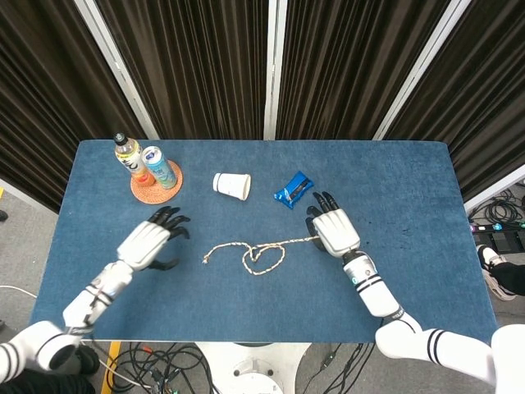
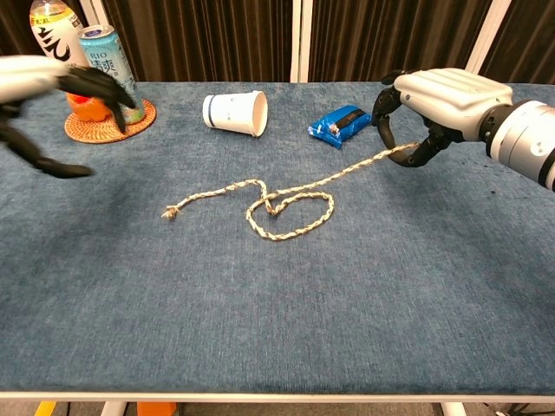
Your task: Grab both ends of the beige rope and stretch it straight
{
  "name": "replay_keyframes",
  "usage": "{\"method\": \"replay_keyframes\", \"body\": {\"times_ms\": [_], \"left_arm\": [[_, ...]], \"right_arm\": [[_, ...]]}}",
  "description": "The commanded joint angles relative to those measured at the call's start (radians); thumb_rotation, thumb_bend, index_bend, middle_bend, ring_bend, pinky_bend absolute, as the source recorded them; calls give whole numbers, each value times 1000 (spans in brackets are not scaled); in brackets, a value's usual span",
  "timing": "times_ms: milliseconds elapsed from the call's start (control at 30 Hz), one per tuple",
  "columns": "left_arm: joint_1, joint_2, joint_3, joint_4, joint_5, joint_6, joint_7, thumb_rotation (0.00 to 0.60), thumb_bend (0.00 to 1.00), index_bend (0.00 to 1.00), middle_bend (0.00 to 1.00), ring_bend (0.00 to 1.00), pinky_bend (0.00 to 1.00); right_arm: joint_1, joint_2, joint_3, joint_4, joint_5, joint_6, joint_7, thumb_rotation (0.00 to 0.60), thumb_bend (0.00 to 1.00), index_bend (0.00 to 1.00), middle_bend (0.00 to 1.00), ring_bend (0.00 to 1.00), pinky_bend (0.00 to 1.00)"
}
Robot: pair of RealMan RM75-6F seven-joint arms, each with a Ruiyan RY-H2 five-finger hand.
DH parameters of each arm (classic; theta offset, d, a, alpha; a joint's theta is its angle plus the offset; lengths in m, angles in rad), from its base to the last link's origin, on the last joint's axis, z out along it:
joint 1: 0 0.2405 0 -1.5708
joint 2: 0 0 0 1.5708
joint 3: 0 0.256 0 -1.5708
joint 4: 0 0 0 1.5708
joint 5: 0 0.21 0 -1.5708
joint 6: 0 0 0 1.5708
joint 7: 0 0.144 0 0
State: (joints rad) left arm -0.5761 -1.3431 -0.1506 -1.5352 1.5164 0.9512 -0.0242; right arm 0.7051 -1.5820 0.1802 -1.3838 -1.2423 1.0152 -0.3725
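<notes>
With the right hand (image 2: 434,108) pinching one end of the beige rope (image 2: 286,204) at the right of the chest frame, half the grasp looks done. Raised off the blue table (image 2: 277,321) there, that end slopes down leftward to a loose loop at mid-frame, then runs on to a frayed free end (image 2: 171,210) lying flat at left of centre. Left hand (image 1: 149,244) empty, fingers spread, hovering above the cloth just left of that free end in the head frame, not touching it. Farther out: a tipped paper cup (image 2: 234,113) and a blue snack packet (image 2: 341,122) behind the rope; a bottle (image 2: 54,39) and a can (image 2: 107,61) on a wicker coaster (image 2: 111,126) in the upper left. Likely troubles from here: pulling rightward too soon and dragging the free end away from the waiting left hand; tightening the crossed loop into a knot instead of a straight line; a thin pinch slipping under tension; a wide leftward sweep knocking the can or bottle.
</notes>
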Motion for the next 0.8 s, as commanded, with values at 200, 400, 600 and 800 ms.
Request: {"method": "replay_keyframes", "body": {"times_ms": [200, 400, 600, 800], "left_arm": [[-123, -179, -76, 54, -277, -116, 231, 600, 271, 407, 160, 32, 37], [-160, -241, -78, 71, -434, -114, 365, 598, 301, 427, 164, 32, 37], [-184, -290, -55, 72, -536, -85, 470, 588, 311, 432, 166, 32, 37], [-189, -346, -25, 97, -577, -36, 528, 587, 311, 432, 166, 32, 37]], "right_arm": [[-5, 16, -2, -12, 6, 5, -6, 600, 345, 633, 296, 28, 32], [-10, 23, -7, -16, 7, 7, -2, 600, 350, 634, 295, 28, 22], [-14, 26, -11, -13, 8, 7, 6, 600, 350, 634, 295, 28, 16], [-16, 28, -12, -7, 8, 5, 16, 600, 350, 634, 294, 28, 12]]}}
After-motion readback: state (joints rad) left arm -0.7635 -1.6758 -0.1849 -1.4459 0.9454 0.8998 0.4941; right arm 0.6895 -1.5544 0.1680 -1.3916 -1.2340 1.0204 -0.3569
